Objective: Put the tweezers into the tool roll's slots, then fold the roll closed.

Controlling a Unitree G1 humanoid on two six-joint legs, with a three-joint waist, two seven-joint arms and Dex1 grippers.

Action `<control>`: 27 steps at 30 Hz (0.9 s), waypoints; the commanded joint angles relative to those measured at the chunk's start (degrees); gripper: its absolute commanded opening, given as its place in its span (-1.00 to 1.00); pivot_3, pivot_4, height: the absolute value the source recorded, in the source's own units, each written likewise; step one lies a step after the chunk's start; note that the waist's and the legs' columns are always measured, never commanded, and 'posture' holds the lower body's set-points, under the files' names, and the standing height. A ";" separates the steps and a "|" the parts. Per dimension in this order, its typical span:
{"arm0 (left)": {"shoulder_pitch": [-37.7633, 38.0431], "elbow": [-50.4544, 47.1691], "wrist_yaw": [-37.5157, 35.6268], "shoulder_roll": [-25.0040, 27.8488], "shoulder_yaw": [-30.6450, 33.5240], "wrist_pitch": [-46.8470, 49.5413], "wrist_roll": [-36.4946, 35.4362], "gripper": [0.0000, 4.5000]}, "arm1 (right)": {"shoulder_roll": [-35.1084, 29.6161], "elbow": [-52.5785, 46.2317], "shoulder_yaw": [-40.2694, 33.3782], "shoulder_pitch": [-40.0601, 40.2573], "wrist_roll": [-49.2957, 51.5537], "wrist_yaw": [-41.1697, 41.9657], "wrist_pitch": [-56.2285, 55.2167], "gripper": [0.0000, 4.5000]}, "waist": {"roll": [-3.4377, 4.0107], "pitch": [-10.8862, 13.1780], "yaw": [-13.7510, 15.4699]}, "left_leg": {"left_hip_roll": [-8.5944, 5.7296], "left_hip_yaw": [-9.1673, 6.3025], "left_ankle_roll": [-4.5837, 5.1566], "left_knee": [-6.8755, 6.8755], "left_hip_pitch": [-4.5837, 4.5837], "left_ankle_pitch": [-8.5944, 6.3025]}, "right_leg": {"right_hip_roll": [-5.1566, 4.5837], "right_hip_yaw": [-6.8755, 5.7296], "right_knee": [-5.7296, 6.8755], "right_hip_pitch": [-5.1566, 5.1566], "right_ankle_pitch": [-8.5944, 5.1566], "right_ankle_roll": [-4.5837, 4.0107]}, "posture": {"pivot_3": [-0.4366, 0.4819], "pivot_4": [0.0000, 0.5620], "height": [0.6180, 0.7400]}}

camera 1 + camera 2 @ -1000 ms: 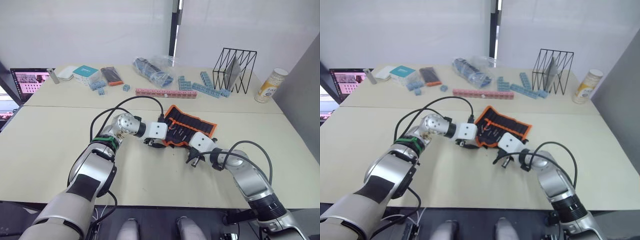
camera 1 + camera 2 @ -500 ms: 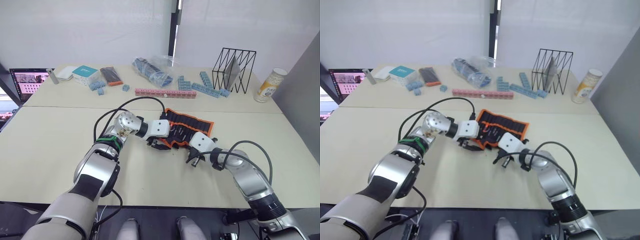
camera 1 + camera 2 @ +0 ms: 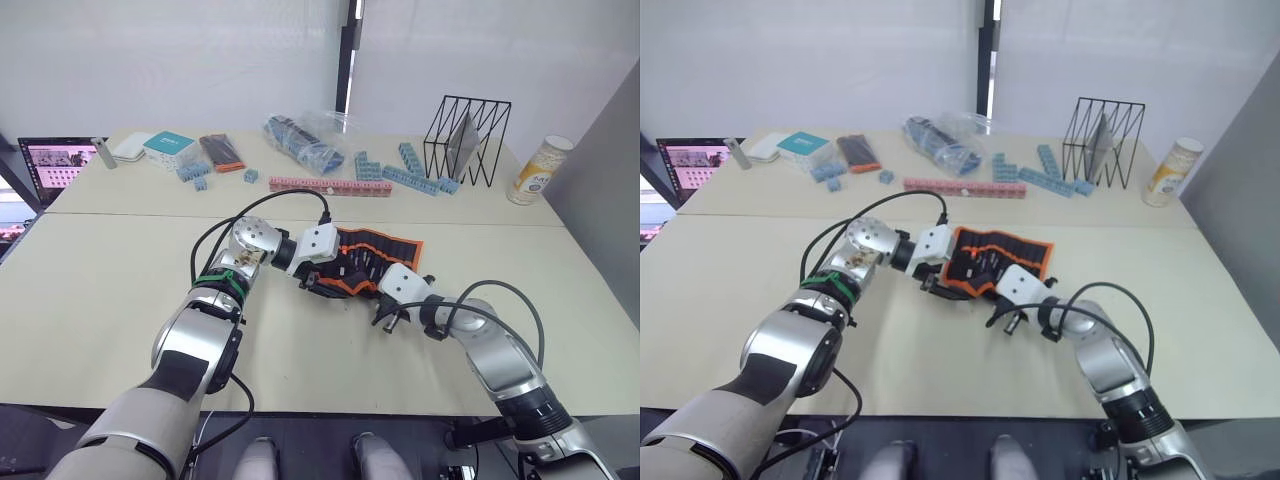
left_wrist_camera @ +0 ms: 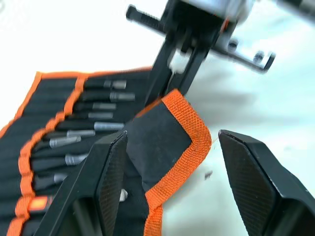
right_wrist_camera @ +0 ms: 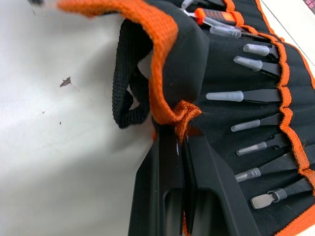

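Black fingers of the right gripper (image 5: pixel 179 162) pinched tight on the orange trim of the tool roll (image 3: pixel 375 262), right by its short loop (image 5: pixel 129 93). Left gripper (image 4: pixel 170 162) spread wide around the roll's curled-over corner, touching nothing. Tweezers (image 5: pixel 243 94) tucked in the slots (image 5: pixel 275 128), roll lying mid-table (image 3: pixel 120 280) between both arms.
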 commanded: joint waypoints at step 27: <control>5.71 -12.19 5.18 5.16 -4.65 -3.63 2.43 0.40 | 0.23 0.61 0.52 -1.08 -0.81 0.64 -1.40 -1.00 | 0.00 0.00 0.02 | 0.01 0.00 0.00 0.02 0.04 0.00 | 0.00 0.01 0.07 0.01 0.00 -0.01 | -0.05 -0.47 1.00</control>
